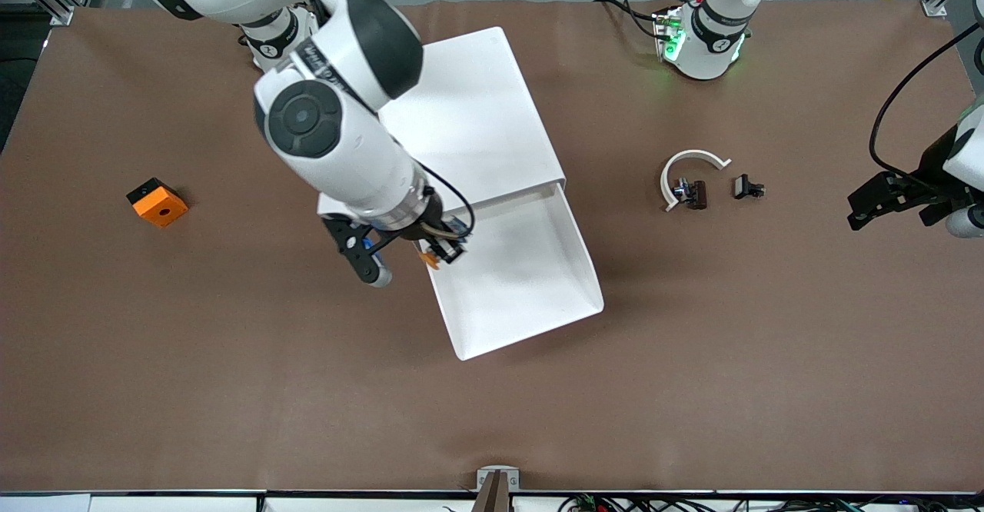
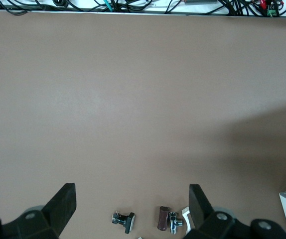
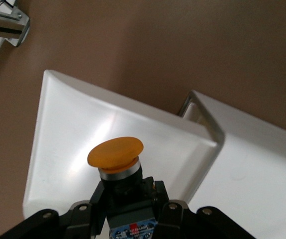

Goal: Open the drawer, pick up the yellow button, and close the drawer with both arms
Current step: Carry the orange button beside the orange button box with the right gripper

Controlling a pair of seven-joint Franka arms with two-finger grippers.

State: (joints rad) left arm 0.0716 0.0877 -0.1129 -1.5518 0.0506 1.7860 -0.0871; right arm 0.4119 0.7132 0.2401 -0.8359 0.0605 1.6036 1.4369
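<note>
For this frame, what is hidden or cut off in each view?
- Front view: the right gripper and the button are mostly covered by the right arm's wrist.
- Right wrist view: the button body's lower part is cut off by the picture's edge.
- Front view: the picture's edge crops the left arm; its open left gripper shows.

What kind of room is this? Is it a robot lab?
Probably a robot lab. Two white arms work at a brown table, the right gripper holds a button over an open drawer, and cables line the table's edge.
</note>
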